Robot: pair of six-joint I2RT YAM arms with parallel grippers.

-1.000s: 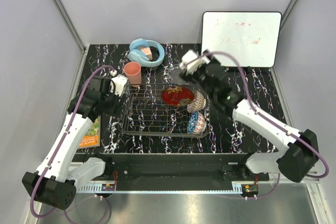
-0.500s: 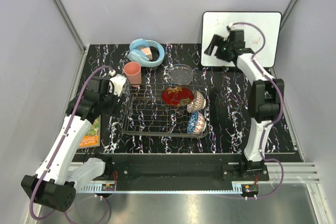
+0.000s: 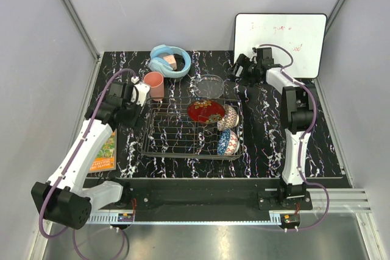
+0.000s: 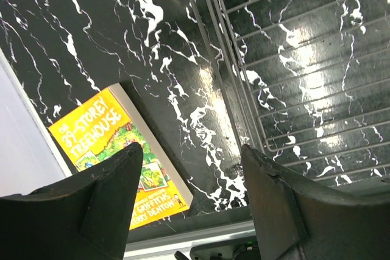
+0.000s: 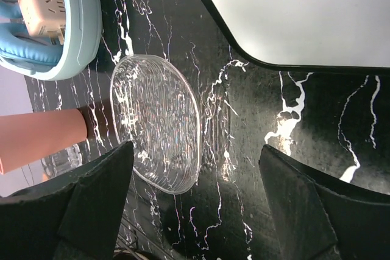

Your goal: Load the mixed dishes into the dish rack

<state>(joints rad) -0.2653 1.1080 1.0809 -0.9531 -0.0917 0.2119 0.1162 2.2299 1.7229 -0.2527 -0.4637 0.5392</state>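
Sitting ahead of right pincer (image 5: 196, 150): clear glass bowl (image 5: 155, 123).

Walls (image 3: 201, 4): I see plain pale grey panels on three sides | table (image 3: 274, 144): black marble-look top, white veins, bright glare patches | whiteboard (image 3: 280, 44): standing at back wall, far right

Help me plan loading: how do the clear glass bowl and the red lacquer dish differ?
The clear glass bowl is see-through and ribbed; the red lacquer dish is opaque red with gold decoration. The glass bowl sits on the table outside the dish rack; the red dish is inside it. Both are round and shallow.
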